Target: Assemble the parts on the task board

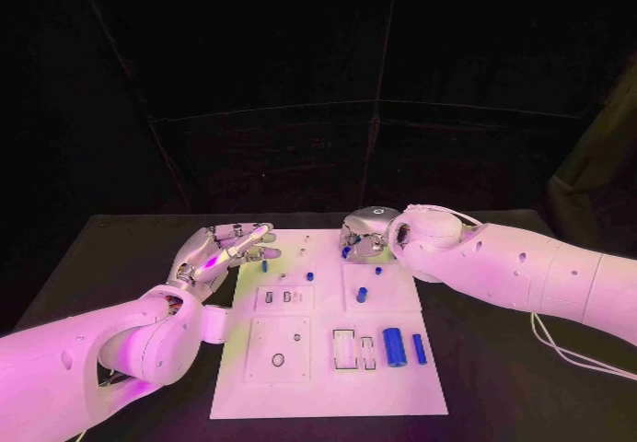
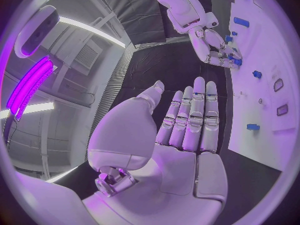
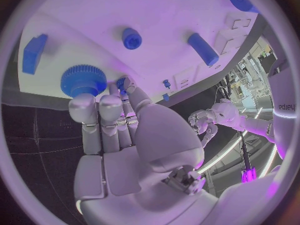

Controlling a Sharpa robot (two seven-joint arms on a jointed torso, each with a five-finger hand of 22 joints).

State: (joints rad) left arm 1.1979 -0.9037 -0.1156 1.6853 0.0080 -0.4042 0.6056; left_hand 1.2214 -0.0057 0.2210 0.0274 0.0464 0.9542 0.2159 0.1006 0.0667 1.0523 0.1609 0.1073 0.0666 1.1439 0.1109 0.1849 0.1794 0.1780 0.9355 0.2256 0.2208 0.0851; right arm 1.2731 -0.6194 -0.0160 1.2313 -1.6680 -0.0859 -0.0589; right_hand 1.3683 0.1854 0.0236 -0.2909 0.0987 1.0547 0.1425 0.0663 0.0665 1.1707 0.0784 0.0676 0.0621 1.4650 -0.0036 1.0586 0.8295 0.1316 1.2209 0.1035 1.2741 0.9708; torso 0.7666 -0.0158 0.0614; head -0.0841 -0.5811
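The white rectangular task board (image 1: 332,387) is seen nearest the head camera, laid flat in the middle of the black table (image 1: 120,249). On its near half, a large blue cylinder (image 1: 394,346) and a thinner blue rod (image 1: 420,348) lie side by side, just beside dark-outlined rectangular slots. Smaller blue pegs (image 1: 361,295) are scattered further up the board. The left hand (image 1: 219,253) is held at the board's left edge with its fingers straight and together, the thumb apart, and nothing in its grasp. The right hand (image 1: 365,232) is lowered over the board's far edge; in the right wrist view its fingertips (image 3: 122,85) are pressed around a small blue part (image 3: 120,83) beside a ridged blue knob (image 3: 82,80). Behind the table, dark curtains are hung.
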